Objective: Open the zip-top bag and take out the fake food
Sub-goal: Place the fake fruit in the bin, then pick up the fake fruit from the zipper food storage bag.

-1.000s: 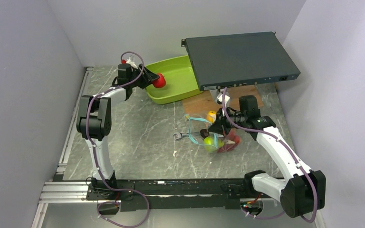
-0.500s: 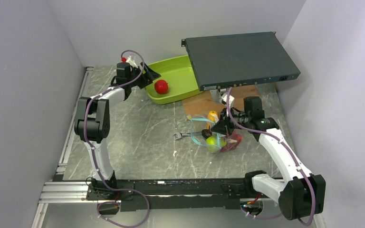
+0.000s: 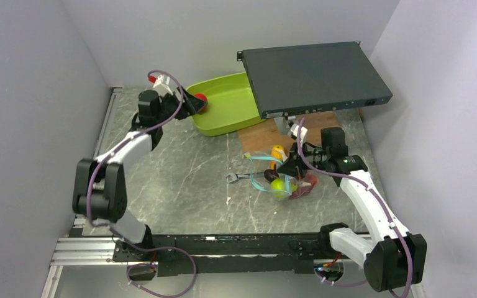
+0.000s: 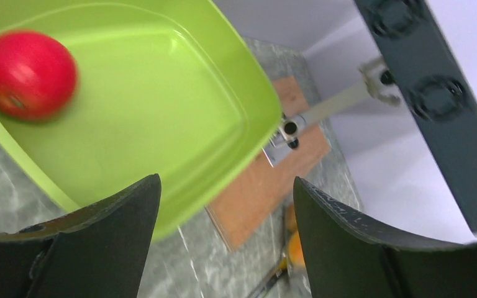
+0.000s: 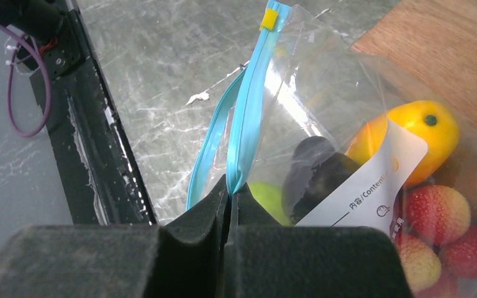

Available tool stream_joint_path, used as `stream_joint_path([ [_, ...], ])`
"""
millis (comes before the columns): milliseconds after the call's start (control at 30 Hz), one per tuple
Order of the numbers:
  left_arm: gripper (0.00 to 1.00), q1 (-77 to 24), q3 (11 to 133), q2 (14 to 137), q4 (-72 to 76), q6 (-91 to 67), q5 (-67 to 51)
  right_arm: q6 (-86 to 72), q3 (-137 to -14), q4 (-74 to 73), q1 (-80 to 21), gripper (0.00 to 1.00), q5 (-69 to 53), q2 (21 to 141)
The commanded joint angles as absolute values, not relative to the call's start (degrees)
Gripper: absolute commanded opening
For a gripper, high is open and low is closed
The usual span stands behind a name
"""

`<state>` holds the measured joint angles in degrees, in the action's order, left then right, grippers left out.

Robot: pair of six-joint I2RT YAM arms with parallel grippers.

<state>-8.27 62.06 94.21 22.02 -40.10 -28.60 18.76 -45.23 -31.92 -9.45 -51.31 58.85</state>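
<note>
- Bag [image 5: 323, 87] is lying mid-right on the table [image 3: 180, 180], holding a mango [image 5: 410, 133], plum [image 5: 317, 167], pear [image 5: 267, 200] and lychees [image 5: 435, 217].
- Right gripper [image 5: 230, 195] is pinching the bag's blue zip strip [image 5: 251, 118], jaws clenched.
- Left gripper [image 4: 227, 183] is hovering released over the tray [image 4: 161, 124], grasping nothing.
- Apple [image 4: 26, 74] is sitting in the tray.

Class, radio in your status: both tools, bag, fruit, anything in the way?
Left tool open, empty, by lime tray; red apple in it. Right tool shut on zip-top bag mouth. Other fruit inside bag. Wrench beside bag.
</note>
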Motion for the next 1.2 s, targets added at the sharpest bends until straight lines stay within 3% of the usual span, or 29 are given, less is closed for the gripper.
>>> stream_joint_path([
  [0,0.82,-11.5,53.8,81.3,25.8,-34.5,-28.1,24.4,-46.3,-34.2,-9.2,0.00,-55.4,57.6],
  [133,0.89,-13.4,44.5,70.3,25.3,-33.4,-25.9,27.6,-46.6,-36.1,-9.3,0.00,-56.9,56.9],
  [200,0.99,-14.2,39.5,63.3,24.0,-32.9,-23.4,28.1,-46.7,-36.4,-9.3,0.00,-56.8,56.4],
  [633,1.00,-18.2,21.3,28.3,12.0,-35.8,-11.6,31.7,-47.1,-38.2,-10.2,0.00,-57.5,52.7],
  [933,1.00,-18.1,15.7,20.5,16.1,-38.9,-20.4,36.1,-46.9,-40.1,-10.2,0.00,-58.1,51.5],
  [1167,1.00,-18.3,10.9,21.9,30.8,-42.5,-29.9,39.4,-46.9,-41.7,-10.0,0.00,-58.8,51.8],
])
